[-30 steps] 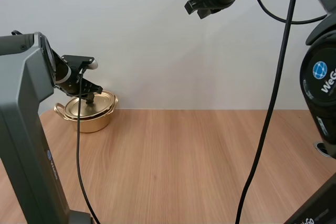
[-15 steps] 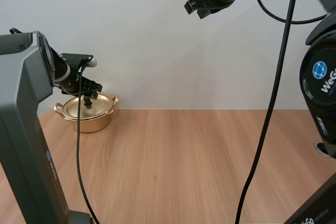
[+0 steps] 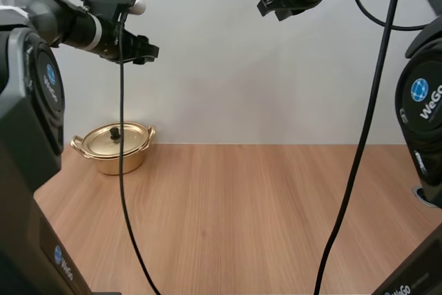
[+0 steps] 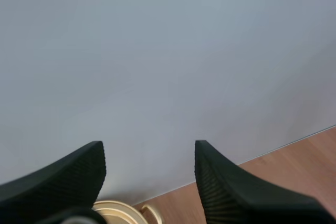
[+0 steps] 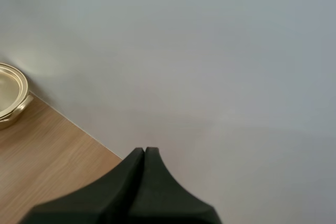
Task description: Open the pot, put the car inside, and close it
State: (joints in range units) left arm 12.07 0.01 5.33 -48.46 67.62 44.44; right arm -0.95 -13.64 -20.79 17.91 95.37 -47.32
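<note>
A small golden pot point(image 3: 114, 147) stands at the table's far left by the wall, its lid point(image 3: 114, 137) on, with a dark knob in the middle. My left gripper point(image 3: 147, 54) hangs high above and a little right of the pot, open, with nothing between its ribbed fingers point(image 4: 223, 184). The pot's rim point(image 4: 119, 212) peeks up between those fingers in the left wrist view. My right gripper point(image 3: 268, 10) is raised high near the wall, shut into one dark wedge point(image 5: 144, 153), empty. The pot's edge point(image 5: 11, 94) shows far off beside it.
The wooden table point(image 3: 262, 212) spreads out bare in front of and to the right of the pot. A plain white wall point(image 3: 221, 81) stands directly behind the pot.
My left gripper has let go of the lid knob and risen well above the pot, with the lid left in place. The right gripper has shifted slightly right.
</note>
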